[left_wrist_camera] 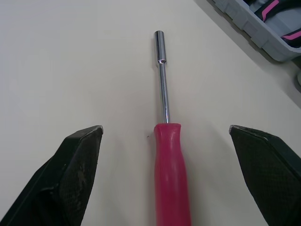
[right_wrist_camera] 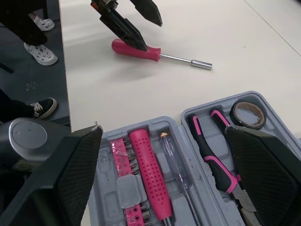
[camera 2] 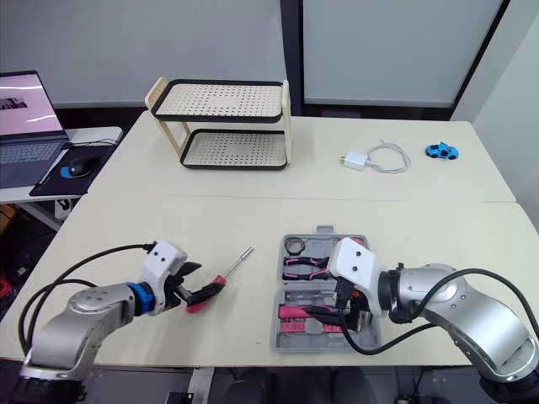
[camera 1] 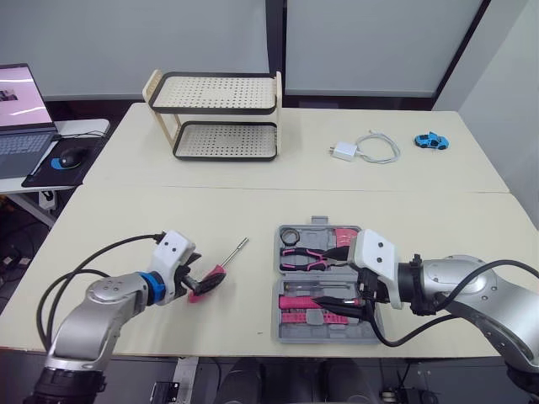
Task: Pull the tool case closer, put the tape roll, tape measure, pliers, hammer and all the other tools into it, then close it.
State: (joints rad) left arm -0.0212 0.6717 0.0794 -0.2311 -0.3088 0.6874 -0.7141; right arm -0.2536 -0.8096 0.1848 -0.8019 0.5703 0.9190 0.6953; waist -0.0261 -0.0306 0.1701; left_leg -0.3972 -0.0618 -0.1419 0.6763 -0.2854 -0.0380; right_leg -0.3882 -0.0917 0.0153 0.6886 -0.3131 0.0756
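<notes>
Since the driver (camera 1: pixel 221 268) lies flat on the tabletop (camera 1: pixel 253 210), left of the open case (camera 1: pixel 290 337), left hand (left_wrist_camera: pixel 164 129) straddles its handle, fingers apart, ready to pinch. Right hand (right_wrist_camera: pixel 163 132) hovers over the case, fingers spread, empty.

Rack (camera 1: pixel 215 93), charger (camera 1: pixel 344 151), toy car (camera 1: pixel 430 141) — laptop (camera 1: pixel 21 118), mouse (camera 1: pixel 71 156).

Grey plastic tool case (camera 1: pixel 286 330) open flat near the table's front edge, right of centre; brownish tape roll (camera 1: pixel 290 235) and pink-and-black pliers (camera 1: pixel 305 257) seated in far half; pink ribbed handle (right_wrist_camera: pixel 149 174) in near half; pink-handled steel nut driver (left_wrist_camera: pixel 169 155) flat on table, left of case, apart from it.
</notes>
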